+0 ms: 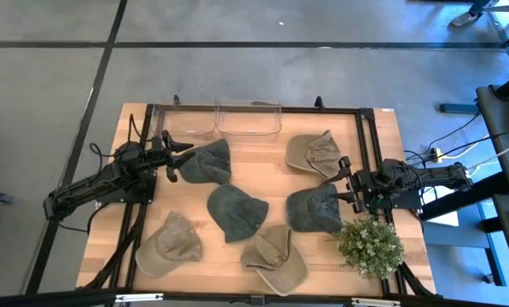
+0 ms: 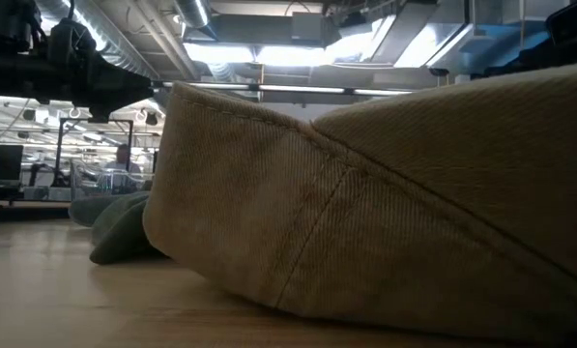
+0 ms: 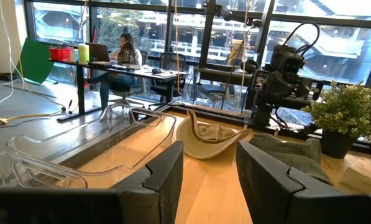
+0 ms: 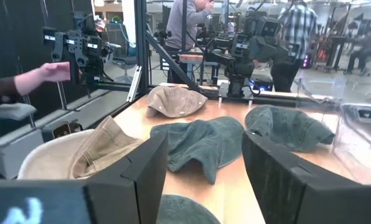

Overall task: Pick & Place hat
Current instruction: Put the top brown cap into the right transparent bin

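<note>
Several caps lie crown-up or on their sides on the wooden table: three dark green hats [image 1: 207, 162], [image 1: 235, 211], [image 1: 314, 209] and three tan hats [image 1: 314, 153], [image 1: 170, 246], [image 1: 275, 258]. My left gripper [image 1: 179, 158] [image 3: 210, 155] is open and hovers just left of the far-left green hat [image 3: 291, 155], touching nothing. My right gripper [image 1: 339, 181] [image 4: 204, 140] is open and sits between the far-right tan hat and the right green hat, whose crown [image 4: 179, 214] shows below its fingers. One tan hat [image 2: 385, 193] fills the low view.
Two clear plastic bins [image 1: 250, 119] [image 3: 110, 143] stand at the table's far edge. A potted plant [image 1: 371, 246] [image 3: 347, 118] sits at the near right corner, close to my right arm. A person's hand [image 4: 42, 78] shows beyond the table; people stand in the room behind.
</note>
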